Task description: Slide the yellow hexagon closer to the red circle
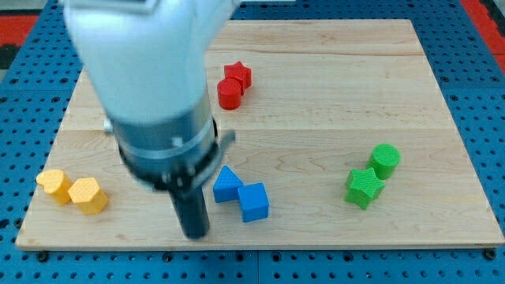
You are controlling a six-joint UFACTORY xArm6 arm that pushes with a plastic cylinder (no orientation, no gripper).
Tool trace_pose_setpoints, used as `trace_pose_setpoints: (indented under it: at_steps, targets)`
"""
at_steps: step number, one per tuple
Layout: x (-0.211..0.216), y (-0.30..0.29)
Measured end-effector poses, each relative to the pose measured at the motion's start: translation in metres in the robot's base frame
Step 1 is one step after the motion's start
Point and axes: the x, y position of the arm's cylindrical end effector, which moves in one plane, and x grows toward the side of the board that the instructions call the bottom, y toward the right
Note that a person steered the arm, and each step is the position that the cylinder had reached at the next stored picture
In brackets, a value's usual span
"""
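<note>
Nearest the camera, my tip (195, 233) rests on the worktop (331, 102); no pincer is fitted, so nothing is held. Well to the tip's left lies the yellow hexagon (87, 195), touching a second yellow block (54, 185). Above and slightly right of the tip sits the red circle (230, 94), against a red star (238, 75). I judge the tip should get behind the hexagon's lower left and push diagonally, clear of the blue blocks (241, 194).

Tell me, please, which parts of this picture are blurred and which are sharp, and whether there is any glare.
In the camera view, the arm's pale body is large and soft with blur, and my tip looks slightly smeared; the yellow hexagon, the red circle and the blue blocks are sharp; light is even, with short soft shadows and no strong glare on the wooden board.
</note>
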Motion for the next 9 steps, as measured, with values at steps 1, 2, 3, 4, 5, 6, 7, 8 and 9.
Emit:
trace_pose_setpoints:
  at_steps: [1, 2, 3, 4, 5, 6, 7, 8, 9]
  targets:
    - [0.001, 0.05]
    - [0.0, 0.121]
    - [0.003, 0.081]
    - [0.003, -0.001]
    - [0.002, -0.098]
    - [-0.01, -0.171]
    - [-0.034, -0.212]
    - [-0.064, -0.154]
    - [-0.106, -0.128]
